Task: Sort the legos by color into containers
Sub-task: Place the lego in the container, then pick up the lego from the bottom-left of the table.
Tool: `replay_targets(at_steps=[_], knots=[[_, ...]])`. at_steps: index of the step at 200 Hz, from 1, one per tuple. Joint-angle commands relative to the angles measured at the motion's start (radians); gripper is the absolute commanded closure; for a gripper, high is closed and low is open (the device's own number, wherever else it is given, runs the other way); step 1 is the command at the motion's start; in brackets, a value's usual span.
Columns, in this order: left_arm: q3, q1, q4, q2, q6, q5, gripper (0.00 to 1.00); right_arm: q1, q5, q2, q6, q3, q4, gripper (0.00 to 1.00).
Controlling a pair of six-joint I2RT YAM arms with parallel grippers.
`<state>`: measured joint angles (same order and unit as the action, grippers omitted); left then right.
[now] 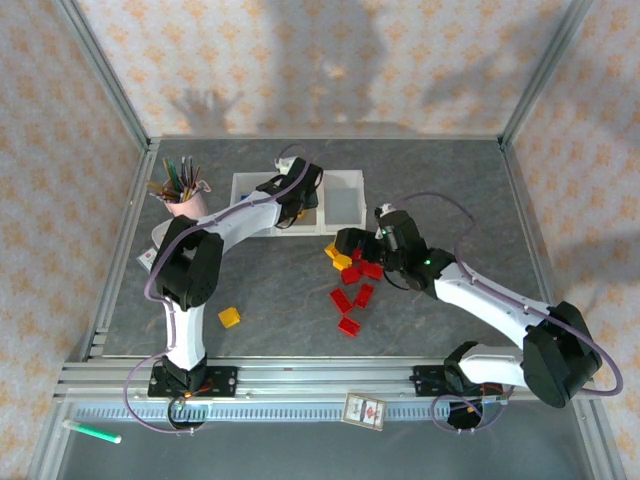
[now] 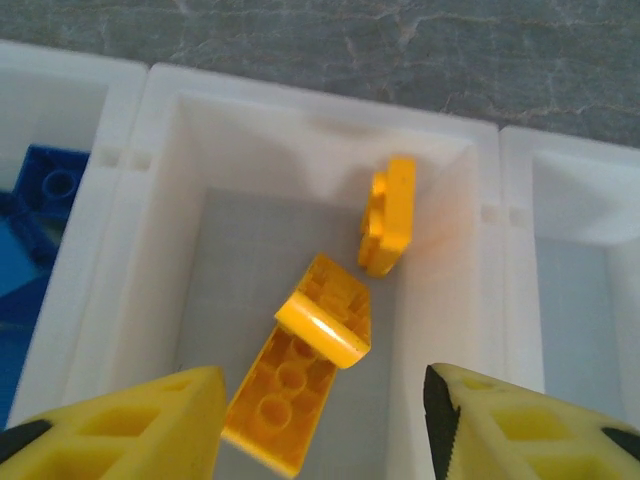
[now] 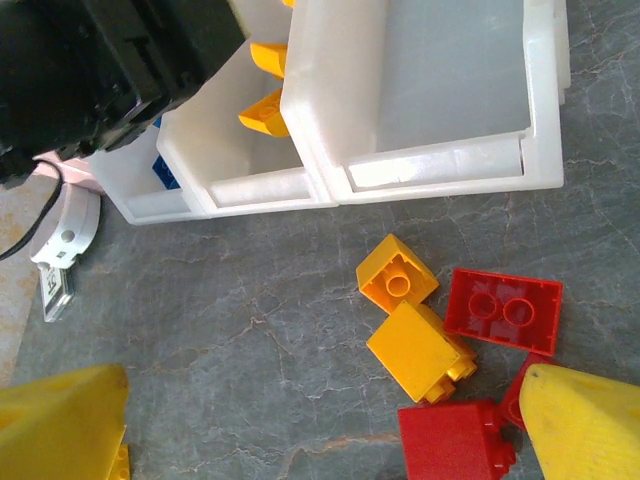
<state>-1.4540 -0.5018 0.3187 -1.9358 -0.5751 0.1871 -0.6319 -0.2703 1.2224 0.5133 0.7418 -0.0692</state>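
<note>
Three yellow bricks (image 2: 325,320) lay in the middle bin (image 2: 300,110), under the left gripper (image 2: 322,400), its jaws apart and empty. Blue bricks (image 2: 45,190) in the left bin (image 2: 60,70) were cut off by the frame edge, so they could not be counted. On the table (image 1: 280,290), six red bricks (image 1: 341,299) and two yellow ones showed by the right gripper (image 3: 320,420), its jaws spread wide. One lone yellow brick (image 1: 230,317) lay well apart.

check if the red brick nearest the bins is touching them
Apart. Right wrist view shows bare table between the red brick and the bins.
</note>
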Motion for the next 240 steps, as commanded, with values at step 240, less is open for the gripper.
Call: replay_targets(at_steps=[240], knots=[[0.916,-0.232,0.551,0.991,-0.672,0.099,0.05,-0.347,0.051,0.148,0.027,-0.044,0.091,0.00]])
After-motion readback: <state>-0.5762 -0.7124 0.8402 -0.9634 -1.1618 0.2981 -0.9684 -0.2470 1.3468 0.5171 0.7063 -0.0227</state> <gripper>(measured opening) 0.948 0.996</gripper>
